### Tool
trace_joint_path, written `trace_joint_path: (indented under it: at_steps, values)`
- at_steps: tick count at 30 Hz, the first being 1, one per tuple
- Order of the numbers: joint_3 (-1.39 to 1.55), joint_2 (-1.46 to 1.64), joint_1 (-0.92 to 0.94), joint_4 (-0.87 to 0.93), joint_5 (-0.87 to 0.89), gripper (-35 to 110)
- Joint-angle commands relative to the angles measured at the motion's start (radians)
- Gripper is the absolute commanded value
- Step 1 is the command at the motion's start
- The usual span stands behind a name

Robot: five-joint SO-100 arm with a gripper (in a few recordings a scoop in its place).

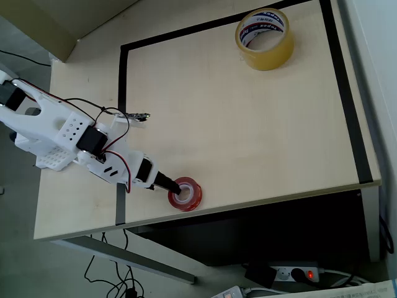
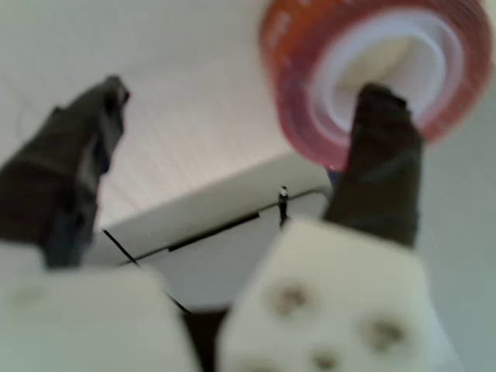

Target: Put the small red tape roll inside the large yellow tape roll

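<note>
Tool point(image 1: 175, 188) position: at the small red tape roll point(image 1: 185, 194), near the counter's point(image 1: 248, 124) front edge at about 6 o'clock in the overhead view. The white arm point(image 1: 74, 139) reaches in from 9 o'clock.

Tool point(image 2: 240, 147) state, wrist view: the two dark fingers stand apart. One finger point(image 2: 380, 155) sits with its tip inside the pale core of the small red tape roll point(image 2: 310, 93), at about 1 o'clock in that picture. The other finger point(image 2: 74, 155) stands off at 10 o'clock, over bare counter point(image 2: 178, 70), with a wide gap between it and the roll. The roll is not clamped.

Roll position: the red roll lies flat on the pale wood surface, just inside the black tape border point(image 1: 347, 93).

Target position: the large yellow tape roll point(image 1: 265, 37) stands flat at about 1 o'clock in the overhead view, near the far edge, well apart from the red roll. Its white core shows blue and red lettering.
</note>
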Motion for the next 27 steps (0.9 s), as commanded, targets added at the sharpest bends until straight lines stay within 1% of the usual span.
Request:
trace_joint_path:
  at_steps: [1, 3, 8, 12, 18, 22, 27]
  values:
    - [0.003, 0.035, 0.002, -0.008, -0.008, 27]
    - [0.005, 0.021, 0.0, -0.005, 0.0, 22]
    - [-0.074, -0.078, -0.02, 0.011, 0.006, 1]
    - [-0.267, -0.189, -0.051, 0.135, 0.006, 0]
    - [-0.588, -0.127, -0.15, 0.336, 0.015, 0]
    - [-0.811, -0.032, -0.267, 0.391, 0.026, 0]
    - [-1.18, -0.052, -0.457, 0.436, 0.051, 0]
